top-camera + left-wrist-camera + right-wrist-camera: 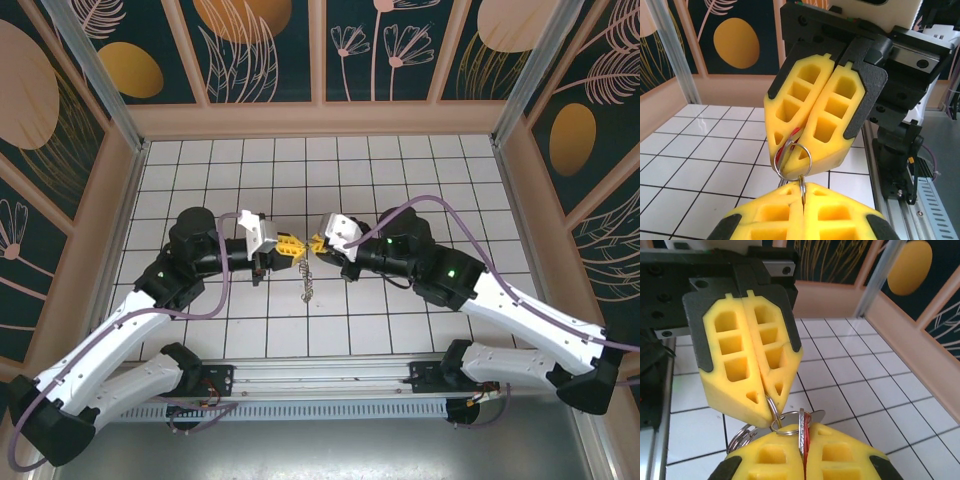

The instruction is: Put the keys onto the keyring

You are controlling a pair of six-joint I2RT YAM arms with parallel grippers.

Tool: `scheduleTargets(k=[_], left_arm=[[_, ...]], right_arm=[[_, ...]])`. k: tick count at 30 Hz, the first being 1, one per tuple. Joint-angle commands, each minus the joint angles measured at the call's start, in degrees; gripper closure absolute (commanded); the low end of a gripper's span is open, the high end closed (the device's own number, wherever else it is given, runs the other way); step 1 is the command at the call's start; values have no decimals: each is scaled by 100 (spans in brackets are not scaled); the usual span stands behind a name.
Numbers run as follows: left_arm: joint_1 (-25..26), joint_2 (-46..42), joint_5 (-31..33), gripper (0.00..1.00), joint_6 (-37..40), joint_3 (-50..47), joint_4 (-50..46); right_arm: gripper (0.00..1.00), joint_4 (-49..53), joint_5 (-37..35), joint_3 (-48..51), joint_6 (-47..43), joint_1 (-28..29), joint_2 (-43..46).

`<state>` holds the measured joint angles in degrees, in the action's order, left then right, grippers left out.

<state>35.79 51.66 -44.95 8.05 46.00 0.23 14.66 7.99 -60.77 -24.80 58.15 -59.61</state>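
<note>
Keyring: you'll find it held up over the middle of the white tiled counter. Its pale tail trails from the spot where both arms meet tip to tip. Your left fingers are closed tight on one of its small silver rings. Your right fingers are closed tight on the red-headed key, which touches those linked rings.

Gripper fingers yellow, black-backed. Key red-headed, silver blade. Table white, dark grid lines. Walls dark teal, gold-peach botanical motifs.
</note>
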Motion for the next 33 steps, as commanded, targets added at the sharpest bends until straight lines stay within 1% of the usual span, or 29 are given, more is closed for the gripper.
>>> scheduleTargets(k=[1, 6, 19, 22, 24, 25, 30, 33], left_arm=[[17, -25, -52, 100, -168, -217, 95], [20, -34, -35, 100, -167, -243, 109], [20, 105, 98, 100, -49, -164, -23], [16, 207, 125, 94, -69, -148, 7], [17, 274, 134, 88, -134, -143, 90], [23, 298, 127, 86, -158, -152, 125], [16, 328, 238, 76, -261, -236, 240], [16, 301, 265, 74, -306, -319, 323]], right_arm=[[100, 307, -1099, -421, -198, 69, -125], [100, 653, -1420, -639, -298, 109, -330], [100, 957, -1597, -990, -474, 111, -416], [100, 1028, -1591, -1134, -513, 109, -472], [100, 1082, -1572, -1204, -543, 110, -511], [100, 1083, -1572, -1194, -564, 107, -524], [100, 1217, -1760, -1145, -628, 100, -595], [100, 1296, -1791, -1193, -605, 103, -642]])
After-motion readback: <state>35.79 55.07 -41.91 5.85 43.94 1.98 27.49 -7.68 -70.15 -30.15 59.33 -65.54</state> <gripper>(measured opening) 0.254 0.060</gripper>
